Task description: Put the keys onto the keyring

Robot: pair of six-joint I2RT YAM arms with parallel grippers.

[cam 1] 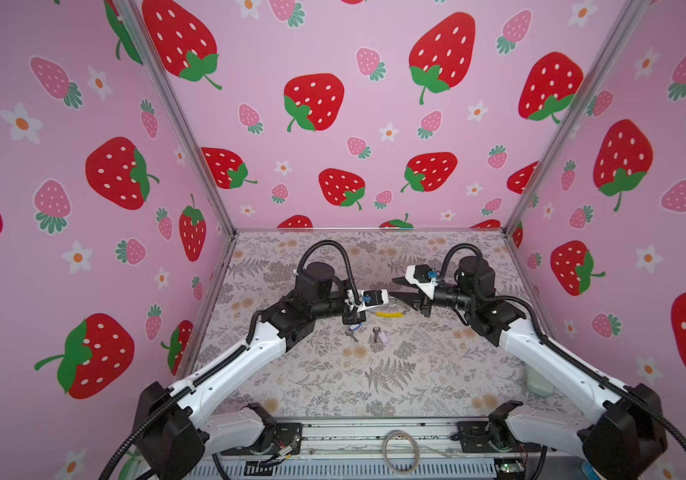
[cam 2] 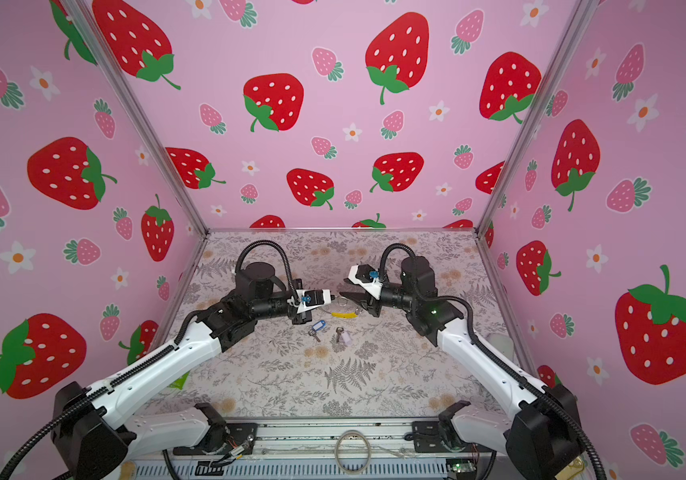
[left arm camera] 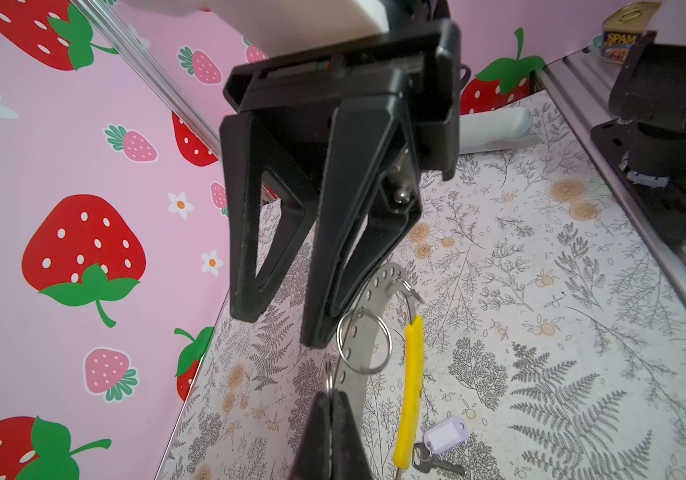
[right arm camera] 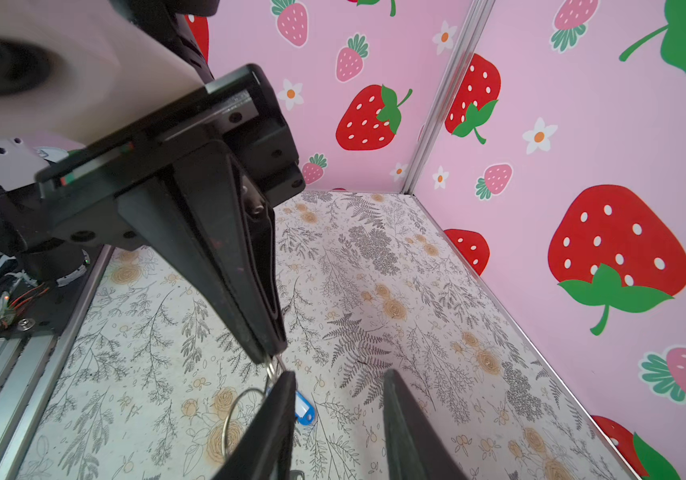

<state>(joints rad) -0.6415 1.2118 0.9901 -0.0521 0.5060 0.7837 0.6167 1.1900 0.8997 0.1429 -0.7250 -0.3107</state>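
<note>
Two white-and-black arms point(cam 1: 225, 374) fill the near corners of both top views and reach inward until their tools almost meet above the one floral table point(cam 1: 378, 386). The left gripper point(left arm camera: 330, 401) has its jaws pressed together on the flat grey band of the single keyring point(left arm camera: 412, 386), whose yellow section hangs just beside the tool's tip. The right gripper point(cam 1: 396, 289) faces it, jaws standing apart with nothing between them. One of its fingers point(left arm camera: 333, 249) stands just beside a small metal loop point(left arm camera: 364, 341) on the band, and contact cannot be told. Two such loops show there. One plain pale hoop point(cam 1: 401, 451) lies on the metal rail well behind both tools, toward the arm bases. A pale white object point(cam 1: 539, 380) sits out beside the right arm. Two keys lie side by side on the table below the tools, apart from the keyring: the blue-tagged key point(cam 2: 317, 328) under the left gripper and the lilac-tagged key point(cam 2: 343, 336) under the gap between the tools. In the top views the wrist camera housing point(cam 1: 372, 297) covers the left gripper's fingers. Only the left wrist view shows the perforated band, the lilac tag without the blue one, and one Spam can point(left arm camera: 620, 37). The right wrist view shows the blue tag alone, partly behind a finger.
</note>
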